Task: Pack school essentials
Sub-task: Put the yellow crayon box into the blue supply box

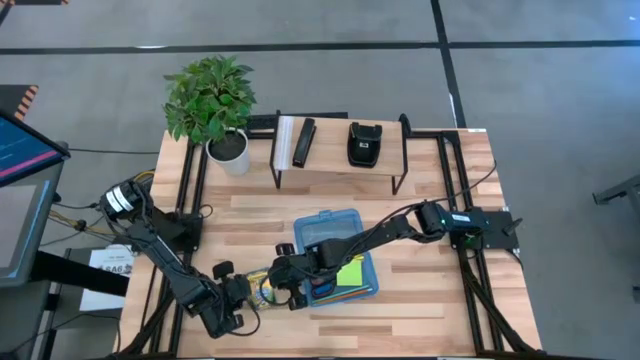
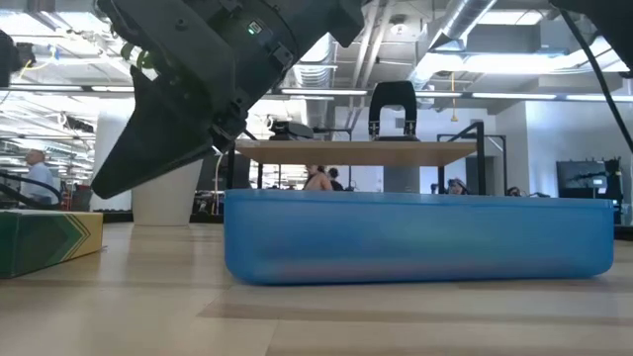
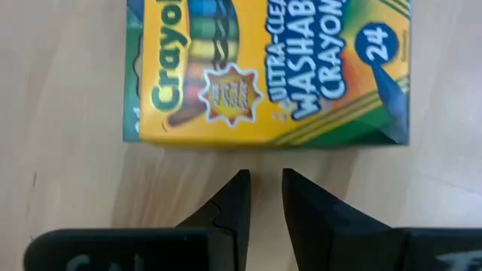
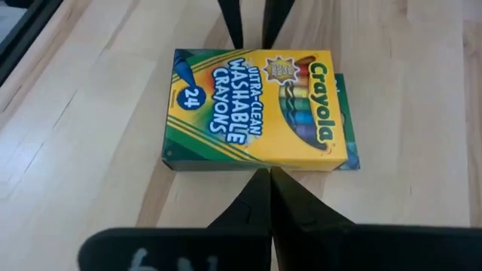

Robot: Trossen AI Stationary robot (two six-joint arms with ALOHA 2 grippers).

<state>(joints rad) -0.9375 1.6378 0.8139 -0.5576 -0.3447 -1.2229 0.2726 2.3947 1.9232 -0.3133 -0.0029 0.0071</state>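
A: Crayons first. Where is the crayon box (image 4: 252, 109)?

B: Flat on the wooden worktop (image 1: 430, 300), label up, just beside the blue plastic case (image 1: 325, 225) on the left arm's side. In the low view its green and yellow end shows at the edge of the picture (image 2: 49, 240), clear of the case's wall (image 2: 415, 237).

A: And the two arms?

B: They face each other across it. The left end effector (image 3: 263, 188) sits just short of one long edge of the box, its fingers (image 3: 235, 197) close together with only a narrow slit between them, pinching nothing. The right end effector (image 4: 269, 188) reaches over the case and stops just short of the opposite long edge, its fingers pressed together, also empty. In the right wrist view the tips of the left arm's fingers (image 4: 230, 22) show beyond the far side of the box.

A: Does either touch the box?

B: I cannot tell for sure; both tips are right at the edges, with bare wood showing in front of the left one.

A: Anything in the case?

B: From above, a lime-green sticky-note pad (image 1: 350, 272) lies inside it, partly hidden by the right arm. Other small pieces near it are too small to name.

A: What else is on the worktop?

B: At the back, a potted plant (image 1: 212, 100) and a low wooden shelf (image 1: 335, 165) carrying a black bar (image 1: 303, 143) and a black hole punch.
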